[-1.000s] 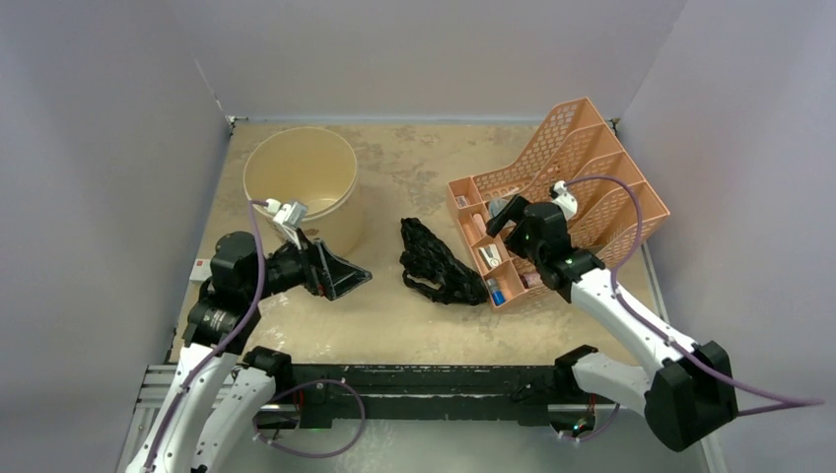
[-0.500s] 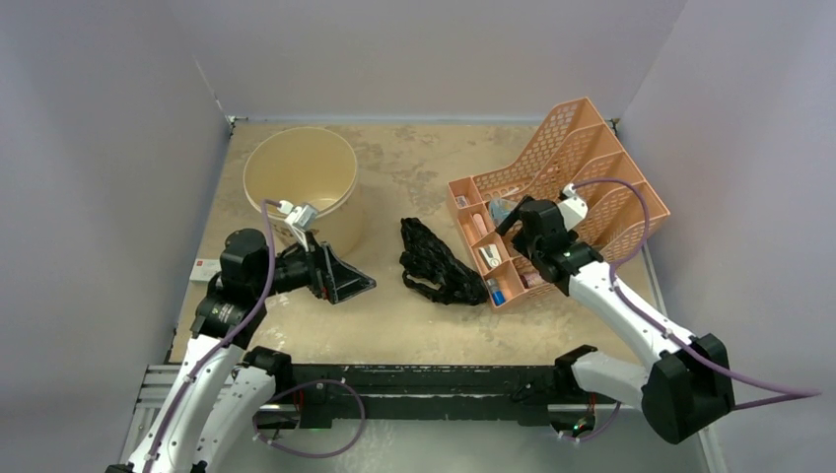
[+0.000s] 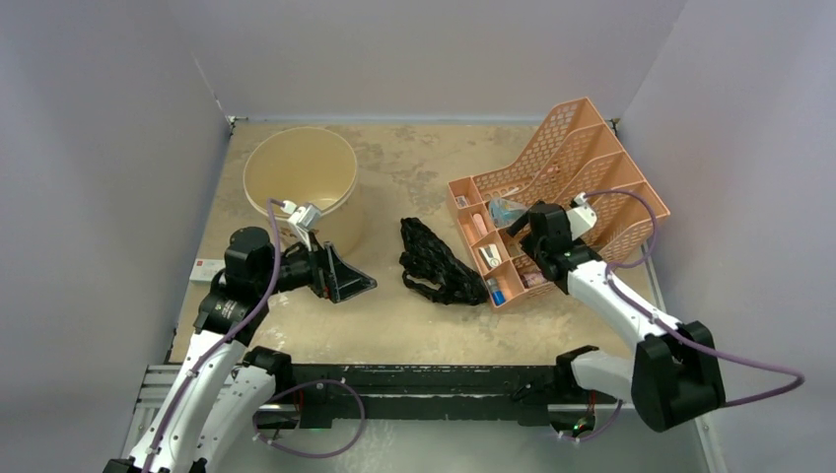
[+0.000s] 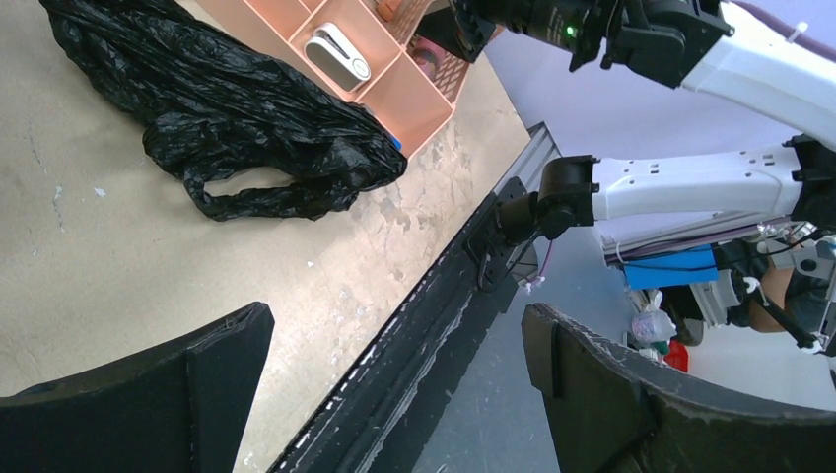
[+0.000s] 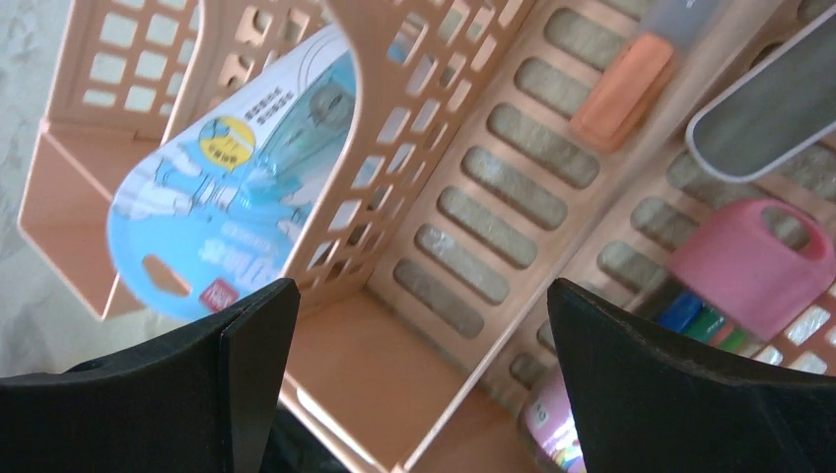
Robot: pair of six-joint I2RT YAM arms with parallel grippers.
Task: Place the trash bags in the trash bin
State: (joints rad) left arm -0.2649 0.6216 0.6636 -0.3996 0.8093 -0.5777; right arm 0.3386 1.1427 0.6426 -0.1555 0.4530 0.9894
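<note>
Sandy surface (image 3: 414,168) ahead of your left tool (image 3: 345,279) holds the black bag (image 3: 434,264), against the orange organiser (image 3: 592,158) under your right tool (image 5: 419,296). Both tools gape, empty. Expect limp, slippery film; pinch a loop handle (image 4: 237,212).

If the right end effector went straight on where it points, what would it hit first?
Most likely the orange mesh organiser, its slotted wall ahead of the open right end effector; the blue packet sits left of that line.
</note>
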